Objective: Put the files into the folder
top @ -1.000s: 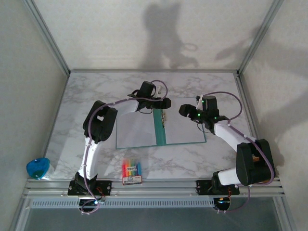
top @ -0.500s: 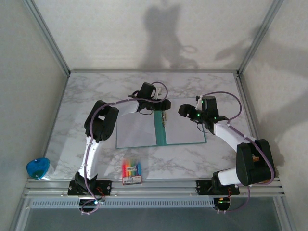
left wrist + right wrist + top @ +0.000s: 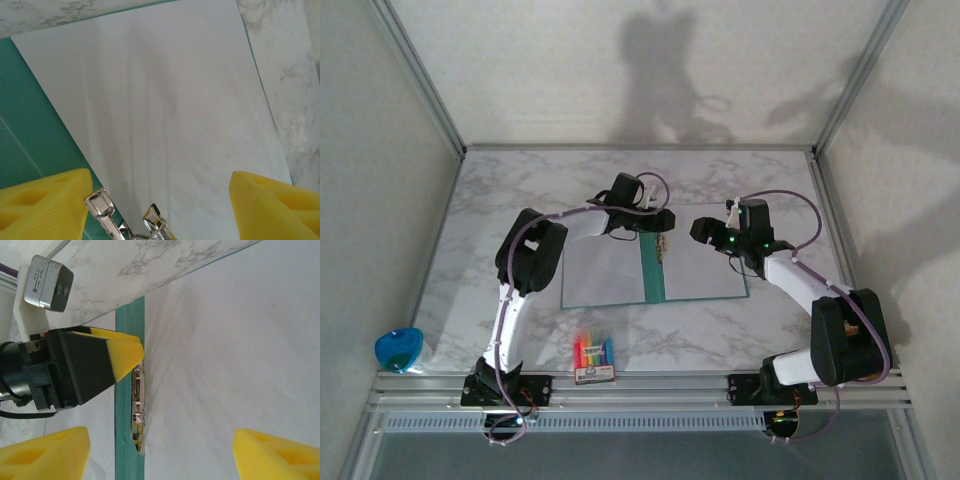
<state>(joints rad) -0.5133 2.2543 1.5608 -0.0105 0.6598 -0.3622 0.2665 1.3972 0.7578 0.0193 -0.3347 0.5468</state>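
Note:
The teal folder [image 3: 655, 272] lies open on the marble table, a white file on its left panel [image 3: 605, 270] and another on its right panel [image 3: 705, 270]. A metal clip [image 3: 137, 400] runs along the spine. My left gripper [image 3: 658, 224] hovers at the spine's far end, open, its yellow fingers [image 3: 47, 202] standing either side of the clip [image 3: 127, 220] and a white sheet [image 3: 165, 100]. My right gripper [image 3: 704, 232] is open over the right panel's far edge, above the sheet [image 3: 225, 365]. In the right wrist view the right gripper [image 3: 160, 452] faces the left gripper's fingertip [image 3: 125, 357].
A small colourful crayon box [image 3: 593, 358] lies near the front edge between the arm bases. A blue object [image 3: 398, 348] sits at the front left corner. Metal frame rails and pale walls bound the table on all sides.
My left gripper has edged slightly nearer the spine clip and its jaws have narrowed a little. The right arm and the folder have not moved.

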